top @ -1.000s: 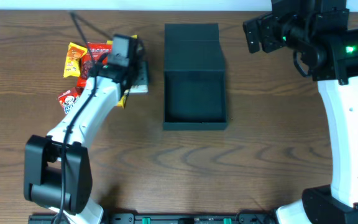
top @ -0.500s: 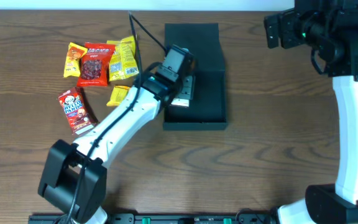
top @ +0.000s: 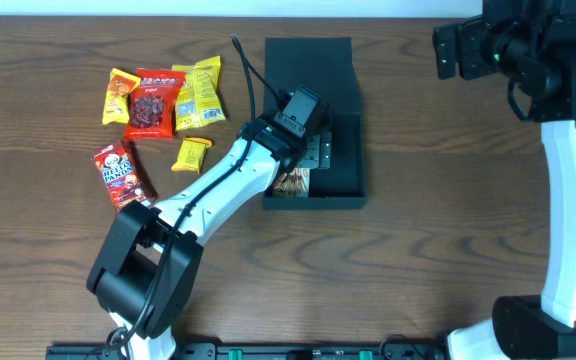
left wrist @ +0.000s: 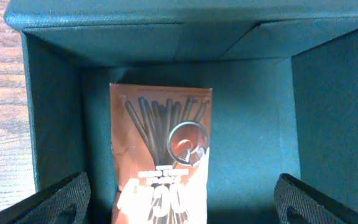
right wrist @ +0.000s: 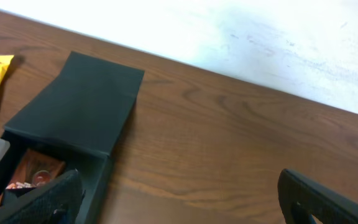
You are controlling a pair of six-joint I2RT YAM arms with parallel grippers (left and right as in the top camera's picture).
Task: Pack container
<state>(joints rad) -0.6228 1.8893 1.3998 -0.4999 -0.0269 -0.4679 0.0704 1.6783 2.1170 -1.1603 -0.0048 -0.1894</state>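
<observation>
The container (top: 345,150), a dark teal-black square box, sits at the table's middle back with its flap lid (top: 308,70) folded open away from me. A brown packet of chocolate sticks (left wrist: 160,155) lies flat on the container's floor (left wrist: 247,137), left of centre. My left gripper (top: 306,160) hovers over the box, open, its fingers (left wrist: 61,200) standing wide on either side of the packet and not touching it. My right gripper (top: 446,52) hangs open and empty above the back right of the table. The right wrist view also shows the container (right wrist: 73,115) and the packet (right wrist: 37,169).
Left of the box lie several loose snacks: an orange-yellow packet (top: 118,95), a red packet (top: 151,100), a yellow packet (top: 198,90), a small yellow bar (top: 192,153) and a red Hello Panda pack (top: 123,175). Bare brown wood (right wrist: 241,143) spreads right of the box.
My left arm swung right from the snack pile to above the box with the brown packet, then opened its jaws; the packet now lies in the box. The right arm drifted slightly right.
</observation>
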